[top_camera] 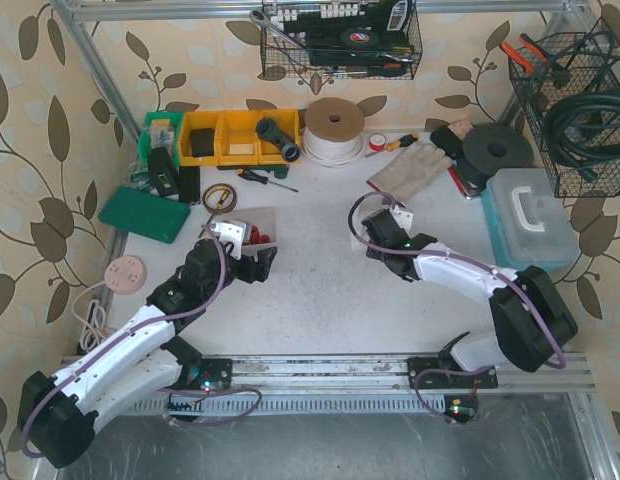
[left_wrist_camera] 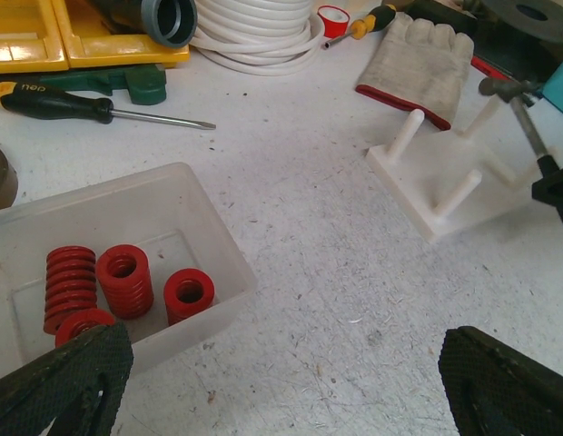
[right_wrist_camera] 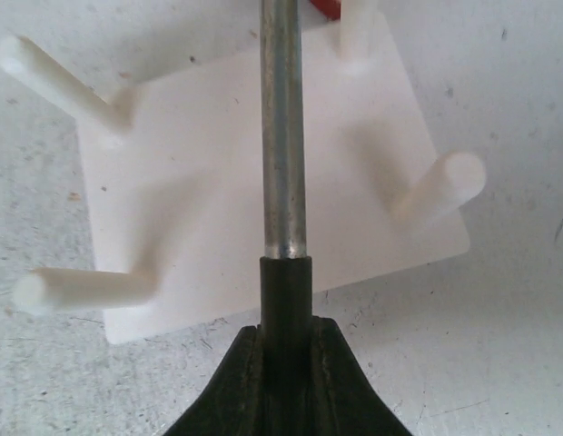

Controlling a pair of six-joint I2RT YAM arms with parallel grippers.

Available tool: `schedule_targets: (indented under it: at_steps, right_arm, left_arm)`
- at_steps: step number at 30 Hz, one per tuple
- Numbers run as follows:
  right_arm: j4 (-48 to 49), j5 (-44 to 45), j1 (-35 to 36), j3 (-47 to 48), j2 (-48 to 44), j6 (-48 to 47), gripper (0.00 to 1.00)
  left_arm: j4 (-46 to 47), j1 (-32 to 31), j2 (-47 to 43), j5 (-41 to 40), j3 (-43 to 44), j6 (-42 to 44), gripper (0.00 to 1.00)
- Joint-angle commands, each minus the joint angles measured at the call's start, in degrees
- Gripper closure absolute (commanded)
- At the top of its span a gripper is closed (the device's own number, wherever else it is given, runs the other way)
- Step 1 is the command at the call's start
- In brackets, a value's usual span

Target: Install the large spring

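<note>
Big spring: the tallest red spring (left_wrist_camera: 70, 286) lay on its side at the left end of the clear box (left_wrist_camera: 127, 186), on the left side of the tabletop (left_wrist_camera: 309, 245).
Feel: it looked thick and stiff, a bit heavy, and hard to break. Its round side could slip or roll.
Where to hold: across the middle coils, turned upright so the hole faced down.
Neighbors: shorter red springs (left_wrist_camera: 125, 280) crowded just beside it, and the box wall was close too.
Left tool (left_wrist_camera: 281, 372): spread wide, holding nothing, hanging by the box's front edge.
Plate: a white plate with pegs (right_wrist_camera: 218, 182) lay to the right, apart from the box.
Right tool (right_wrist_camera: 285, 327): clenched on a metal rod (right_wrist_camera: 283, 136) over the plate.
In the way: the rod could block a peg.
Behind: a screwdriver (left_wrist_camera: 100, 109), then a glove (left_wrist_camera: 422, 59).
</note>
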Motion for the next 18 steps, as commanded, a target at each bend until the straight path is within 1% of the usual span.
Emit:
schedule_targets:
  at_steps: [1,5,8,12,16,18]
  right_arm:
    - [2.6,2.7,-0.1,-1.2,-4.6,-3.9,1.0]
    - [3.0,3.5,-0.3,-0.2,-7.5,-9.1,1.0]
    - [2.4,3.2,-1.8,1.7,-8.5,-14.4,1.0]
    - [1.3,1.0,-5.5,5.3,-7.9,-24.3,1.0]
    - [-0.7,1.0,-10.4,10.0,-4.8,-31.6,1.0]
    - [-1.3,-3.2,-14.7,12.3,-2.6,-34.2,1.0]
  left_arm:
    - [2.1,-0.6,0.1,0.7,0.5,0.6,0.05]
    - [2.2,-0.6,0.2,0.8,0.5,0.7,0.05]
    - [2.1,-0.6,0.2,0.8,0.6,0.8,0.05]
    - [2.1,-0.6,0.0,1.2,0.6,0.8,0.05]
    - [2.2,-0.6,-0.1,1.8,0.6,0.9,0.05]
    - [2.1,-0.6,-0.1,1.8,0.6,0.9,0.05]
